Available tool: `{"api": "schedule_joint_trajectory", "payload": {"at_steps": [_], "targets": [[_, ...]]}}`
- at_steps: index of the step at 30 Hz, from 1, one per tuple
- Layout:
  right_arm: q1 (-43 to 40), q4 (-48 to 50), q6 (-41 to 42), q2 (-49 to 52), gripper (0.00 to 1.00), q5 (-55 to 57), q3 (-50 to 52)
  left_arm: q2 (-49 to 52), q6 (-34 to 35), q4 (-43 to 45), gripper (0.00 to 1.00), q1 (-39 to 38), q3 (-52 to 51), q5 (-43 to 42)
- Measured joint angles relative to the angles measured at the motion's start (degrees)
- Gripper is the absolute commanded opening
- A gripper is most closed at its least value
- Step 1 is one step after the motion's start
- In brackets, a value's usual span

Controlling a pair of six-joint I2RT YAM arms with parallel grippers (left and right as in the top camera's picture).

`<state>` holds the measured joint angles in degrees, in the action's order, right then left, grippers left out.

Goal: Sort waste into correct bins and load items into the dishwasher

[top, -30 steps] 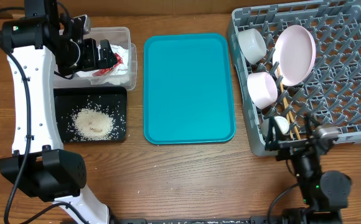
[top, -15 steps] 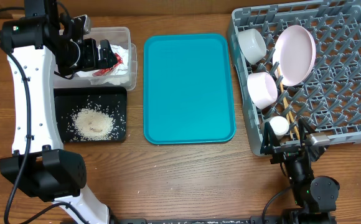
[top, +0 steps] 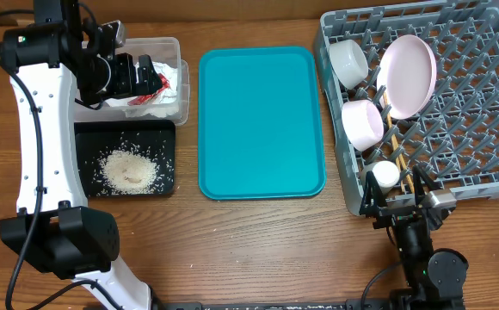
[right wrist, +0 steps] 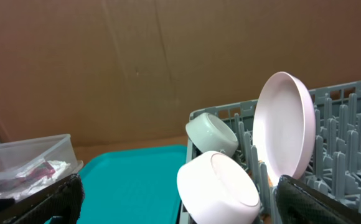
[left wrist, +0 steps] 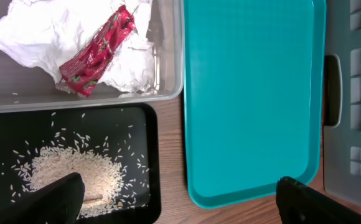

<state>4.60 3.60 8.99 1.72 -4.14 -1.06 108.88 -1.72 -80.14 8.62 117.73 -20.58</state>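
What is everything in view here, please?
dish rack: one, grey, right
plate: one, pale pink, upright in rack
bowls: two, white, rack's left edge
cup: one, white, rack's near-left corner
chopsticks: pair, wooden, in rack
serving tray: one, teal, centre
tub: one, clear, far left
napkin: one, white, in tub
wrapper: one, red, on napkin
black tray: one, black, beside tub
rice: heap, white, in black tray
left fingers: two, black, open above tub
right fingers: two, black, open beside rack
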Motion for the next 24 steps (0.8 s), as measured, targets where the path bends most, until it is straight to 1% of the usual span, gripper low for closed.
{"api": "schedule_joint_trajectory", "payload": {"at_steps": [2,5,24], "targets": [[0.0,-2.3,0.0,-0.3,1.00,0.1,0.0,0.0,0.0,0.0,1.00,0.0,0.0,0.0],[0.0,-8.6,0.0,-0.8,1.00,0.2,0.0,0.0,0.0,0.0,1.00,0.0,0.0,0.0],[0.0,-8.7,0.0,-0.9,1.00,0.8,0.0,0.0,0.0,0.0,1.00,0.0,0.0,0.0]]}}
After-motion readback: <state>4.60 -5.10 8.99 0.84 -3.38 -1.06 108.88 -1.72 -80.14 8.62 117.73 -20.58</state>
